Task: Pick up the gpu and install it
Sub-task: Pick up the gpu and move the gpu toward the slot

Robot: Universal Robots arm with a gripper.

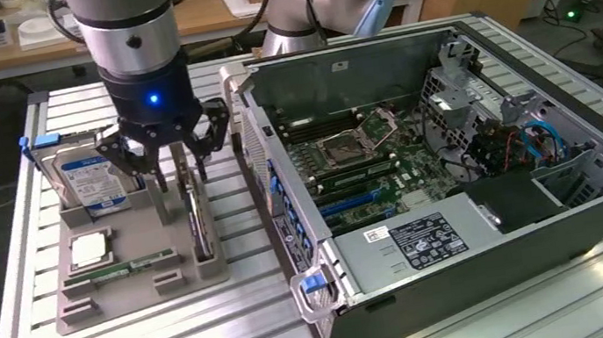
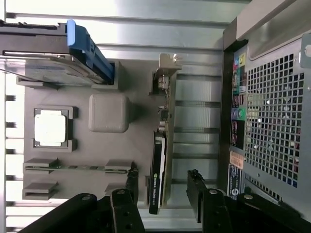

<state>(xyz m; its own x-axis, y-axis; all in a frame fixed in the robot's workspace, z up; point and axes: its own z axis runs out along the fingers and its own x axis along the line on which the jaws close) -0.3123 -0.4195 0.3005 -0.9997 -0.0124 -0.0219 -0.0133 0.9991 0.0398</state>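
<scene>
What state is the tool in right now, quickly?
Tool: open, holding nothing, straddling the gpu without touching it.

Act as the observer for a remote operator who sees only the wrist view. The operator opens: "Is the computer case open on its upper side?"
Observer: Yes. In the exterior view the computer case lies with its open side up, and the motherboard is exposed.
Operator: How high is the gripper over the gpu?
Observer: The open gripper hangs with its fingertips near the upper edge of the gpu, which stands on edge in the grey tray. I cannot tell whether they touch.
Operator: What stands behind the case?
Observer: The base and shoulder of this same robot arm.
</scene>
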